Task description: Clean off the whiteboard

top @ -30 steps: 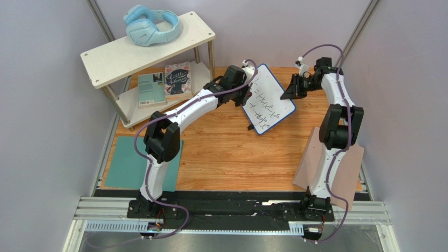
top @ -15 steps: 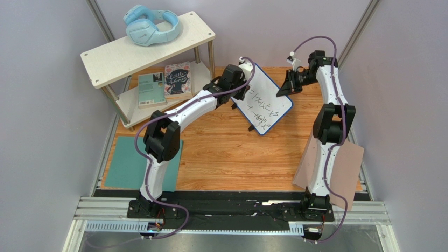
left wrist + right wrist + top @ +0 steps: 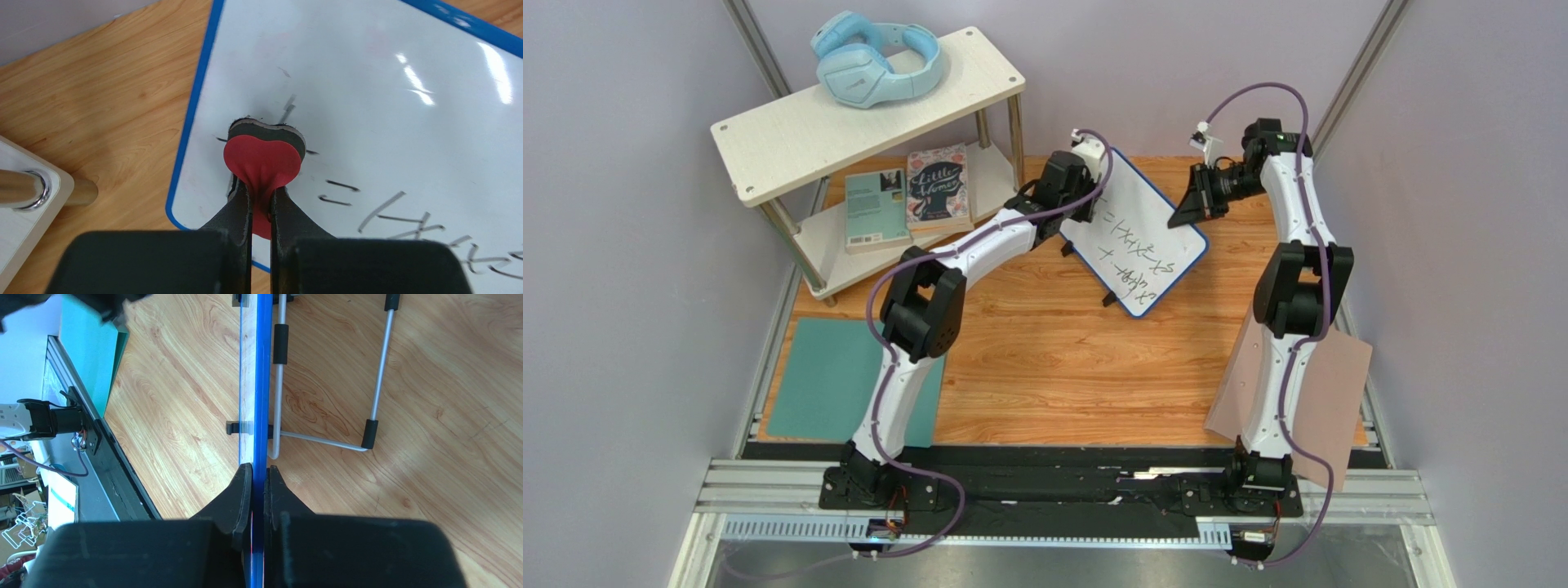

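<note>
The whiteboard (image 3: pixel 1155 245) stands tilted on its wire stand (image 3: pixel 280 344) at the far middle of the wooden table (image 3: pixel 1051 355), with black scribbles across its face. The right gripper (image 3: pixel 258 471) is clamped on the board's blue-rimmed edge. The left gripper (image 3: pixel 261 196) pinches a red heart-shaped eraser (image 3: pixel 264 160), whose grey felt seems to press on the writing near the board's left edge.

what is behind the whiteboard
Seen edge-on from the right wrist, a wire stand with black sleeves sits behind the whiteboard, its feet on the wooden table. Where the stand joins the board's back is hidden.
</note>
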